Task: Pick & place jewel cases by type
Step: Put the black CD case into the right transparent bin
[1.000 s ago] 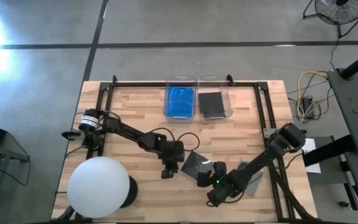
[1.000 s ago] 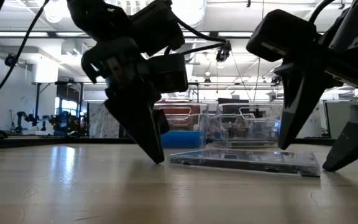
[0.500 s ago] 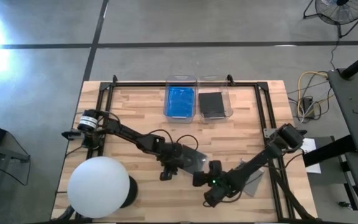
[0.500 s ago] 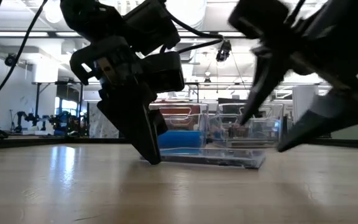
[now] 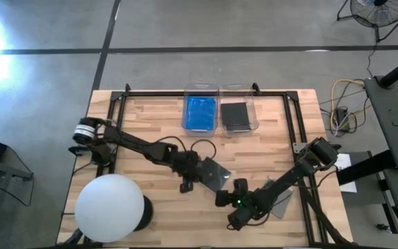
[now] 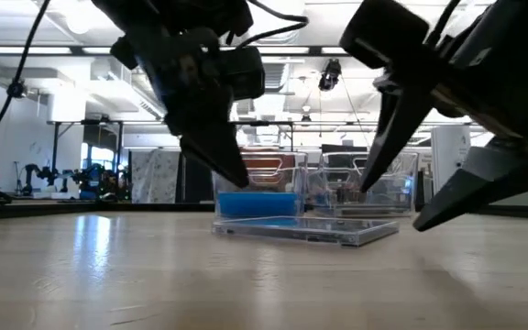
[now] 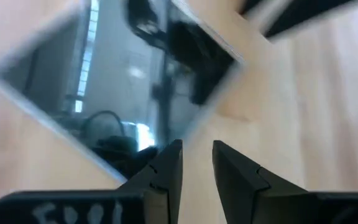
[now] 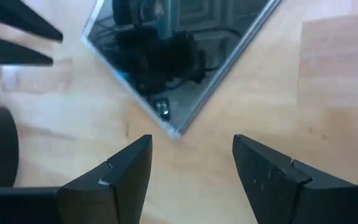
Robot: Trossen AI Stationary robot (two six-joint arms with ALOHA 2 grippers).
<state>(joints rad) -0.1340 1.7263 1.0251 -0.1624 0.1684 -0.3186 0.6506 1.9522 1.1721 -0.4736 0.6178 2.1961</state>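
Note:
One grey jewel case lies flat on the wood, seen side-on in the low view. My left gripper hangs just off the case's left corner, raised above the table, with a narrow gap between its fingers. My right gripper is open on the case's near side. The case's near corner lies ahead of the gap between its fingers. Neither gripper touches the case. Blue cases and dark grey cases lie in two clear bins.
The two clear bins stand side by side at the table's far edge. A white dome covers the near left corner. A grey flat piece shows under the right arm. Bare wood lies left of the case.
The grey case has slid a little along the table toward the left and far side and still lies flat. My right gripper moved left with it. My left gripper's tip, which stood on the table beside the case, has lifted clear.

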